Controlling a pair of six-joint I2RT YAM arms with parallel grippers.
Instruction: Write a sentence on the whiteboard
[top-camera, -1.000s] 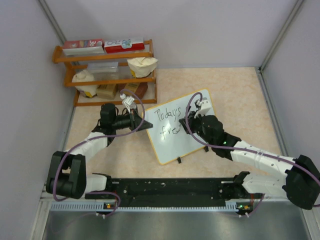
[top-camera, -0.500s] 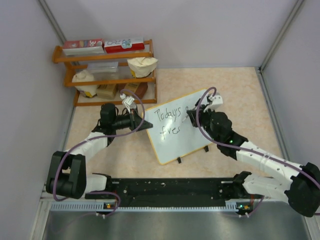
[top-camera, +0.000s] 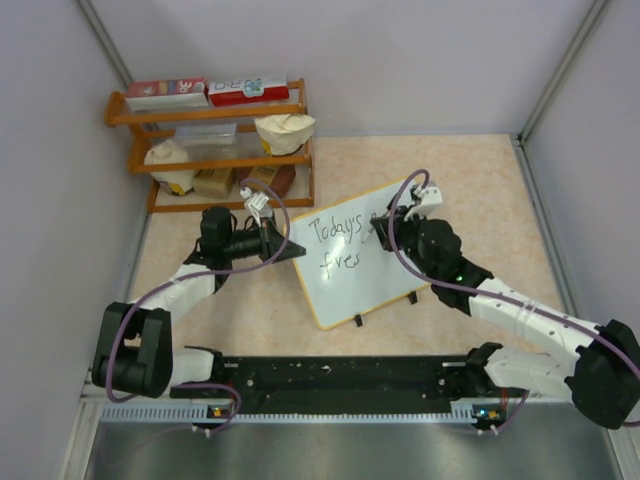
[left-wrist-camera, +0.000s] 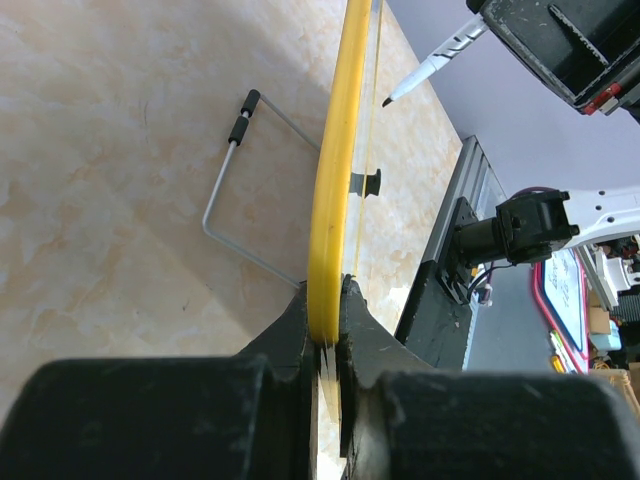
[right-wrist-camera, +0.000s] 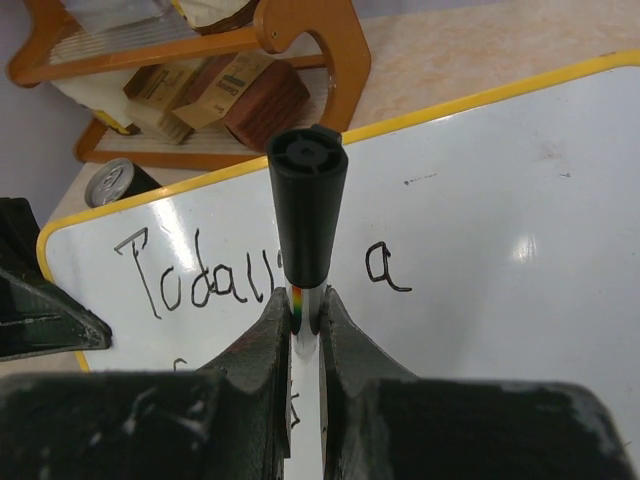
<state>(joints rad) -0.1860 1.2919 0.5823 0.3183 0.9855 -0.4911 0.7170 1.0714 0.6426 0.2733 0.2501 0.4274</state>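
Note:
The whiteboard (top-camera: 372, 272), yellow-framed, stands tilted on the table. The sentence (top-camera: 335, 243) reads "Today's a" over "fres" in black. My left gripper (top-camera: 291, 250) is shut on the board's left edge; the left wrist view shows its jaws (left-wrist-camera: 328, 310) clamped on the yellow frame (left-wrist-camera: 337, 170). My right gripper (top-camera: 393, 228) is shut on a marker (right-wrist-camera: 305, 215), black end towards the camera, over the board (right-wrist-camera: 500, 200) between "Today's" (right-wrist-camera: 195, 275) and "a". In the left wrist view the marker (left-wrist-camera: 430, 65) has its tip just off the board's face.
A wooden shelf (top-camera: 210, 140) with boxes, bags and packets stands at the back left, close to the board's top edge. A can (right-wrist-camera: 115, 182) lies by the shelf. A wire stand (left-wrist-camera: 235, 190) props the board from behind. A black rail (top-camera: 340, 380) runs along the near edge.
An "s" was added, making "fre" into "fres". My right gripper then moved up and right with the marker, away from the second line. The left arm and the board stayed still.

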